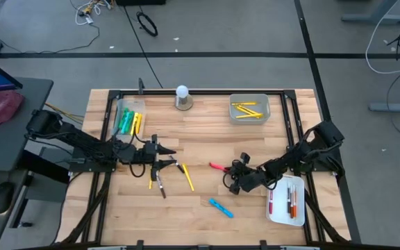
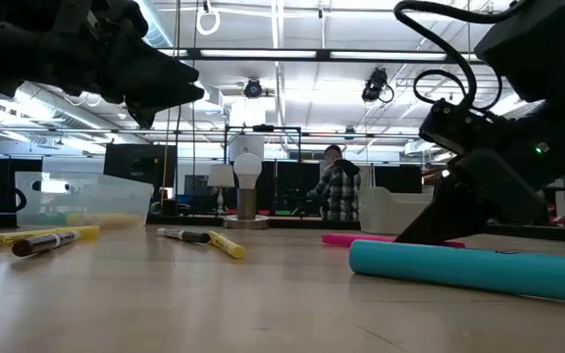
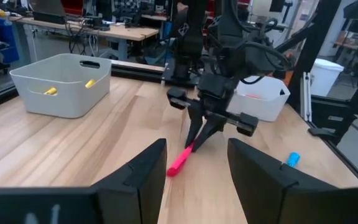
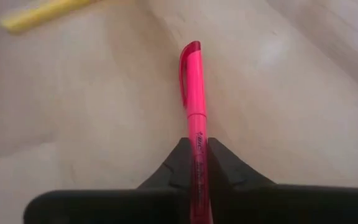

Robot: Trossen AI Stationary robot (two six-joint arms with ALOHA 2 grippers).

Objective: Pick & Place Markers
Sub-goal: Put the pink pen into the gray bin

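Right claw gripping the pink marker

I'm pinching the pink marker [image 4: 193, 93] in my right claw [image 4: 196, 155], its long axis running straight out ahead; left claw [image 3: 194, 171] is hovering open, empty.

A pink marker [image 4: 194, 93] lies flat on the table, one end pinched between dark fingers. A blue marker [image 1: 221, 207] lies loose nearby; two yellow markers [image 1: 187, 176] and a brown-capped one [image 1: 160, 184] lie mid-table.

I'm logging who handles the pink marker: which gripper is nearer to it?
Right. The right gripper is shut on the pink marker, fingers pinching its barrel. The left gripper is open, apart from it, farther toward the table's left, over other markers.
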